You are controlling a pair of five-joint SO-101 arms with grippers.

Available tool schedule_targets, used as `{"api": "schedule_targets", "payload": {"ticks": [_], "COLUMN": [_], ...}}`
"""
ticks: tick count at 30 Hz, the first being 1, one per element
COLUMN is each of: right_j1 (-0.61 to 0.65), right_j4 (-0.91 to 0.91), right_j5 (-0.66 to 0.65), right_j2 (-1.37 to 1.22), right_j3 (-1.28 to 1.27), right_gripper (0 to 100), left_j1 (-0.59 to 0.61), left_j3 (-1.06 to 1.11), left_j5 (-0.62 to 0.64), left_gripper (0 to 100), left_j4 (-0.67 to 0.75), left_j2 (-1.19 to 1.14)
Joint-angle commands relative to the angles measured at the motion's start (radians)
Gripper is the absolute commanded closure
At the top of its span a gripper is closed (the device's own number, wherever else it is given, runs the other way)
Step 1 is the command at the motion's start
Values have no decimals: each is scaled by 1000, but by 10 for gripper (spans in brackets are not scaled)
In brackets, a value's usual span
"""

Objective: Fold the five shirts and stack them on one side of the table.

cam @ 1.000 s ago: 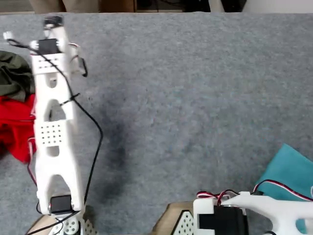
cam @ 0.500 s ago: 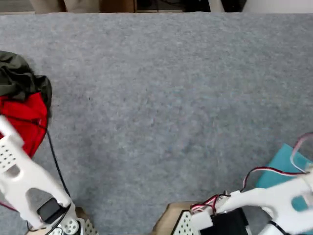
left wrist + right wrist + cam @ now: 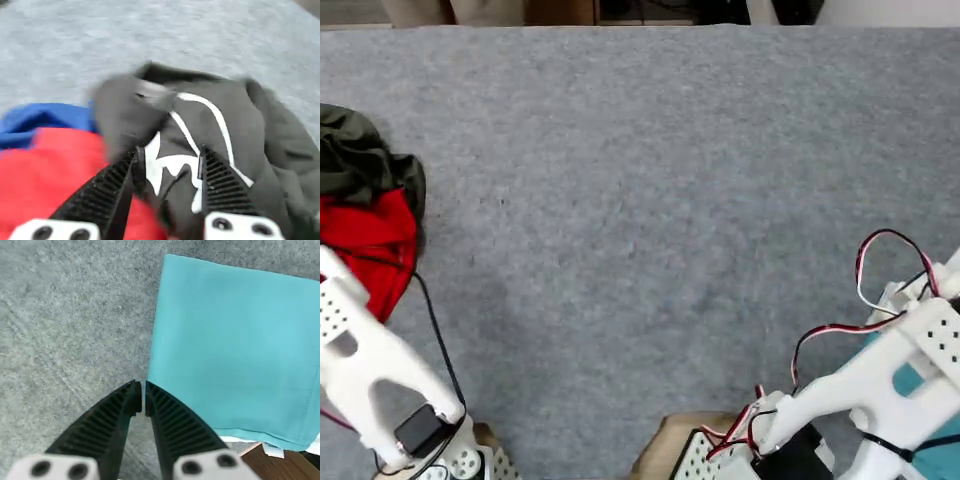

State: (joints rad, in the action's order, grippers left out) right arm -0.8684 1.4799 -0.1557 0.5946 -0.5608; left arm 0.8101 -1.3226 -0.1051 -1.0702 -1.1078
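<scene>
Grey mat (image 3: 670, 180) | left pincer (image 3: 170, 154) open over olive shirt (image 3: 235, 125) | right pincer (image 3: 141, 386) closed beside teal shirt (image 3: 230, 340)

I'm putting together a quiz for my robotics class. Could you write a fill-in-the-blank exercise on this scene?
The right gripper, jaws ___, sits beside the folded teal shirt.
The left gripper is open above a dark shirt with a ___ print.
In the high view, the red shirt lies on the table's ___ side.
Missing words: shut, white, left.
</scene>
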Motion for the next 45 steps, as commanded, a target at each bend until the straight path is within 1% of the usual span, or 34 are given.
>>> {"api": "schedule_targets", "payload": {"ticks": [1,6,7,11,14,18,21,26,31,35,39,43,45], "right_j1": [12,10,10,16,35,128,234,435,628,740,768,777,779], "right_j4": [5,6,6,6,3,-3,-5,-51,-178,-341,-548,-744,-815], "right_j5": [14,14,14,20,20,20,41,192,290,322,322,322,322], "right_j2": [5,7,7,7,7,7,5,5,2,-1,-2,-2,-10], "right_j3": [53,51,51,50,48,47,47,47,47,38,-25,-110,-137], "right_gripper": [974,974,974,974,974,974,974,974,974,973,971,970,945], "left_j1": [-68,-112,-115,-120,-146,-219,-293,-419,-535,-631,-736,-855,-927], "left_j3": [14,9,8,-48,-146,-348,-348,-350,-350,-334,-262,-110,-20], "left_j5": [8,8,8,8,11,6,6,6,12,12,11,12,12], "left_gripper": [822,826,843,984,972,980,980,980,980,980,980,980,980], "left_j4": [49,-6,-20,-94,-204,-393,-480,-680,-692,-692,-692,-692,-692], "left_j2": [-28,-94,-97,-77,-65,-59,-22,102,189,252,315,403,453]}}
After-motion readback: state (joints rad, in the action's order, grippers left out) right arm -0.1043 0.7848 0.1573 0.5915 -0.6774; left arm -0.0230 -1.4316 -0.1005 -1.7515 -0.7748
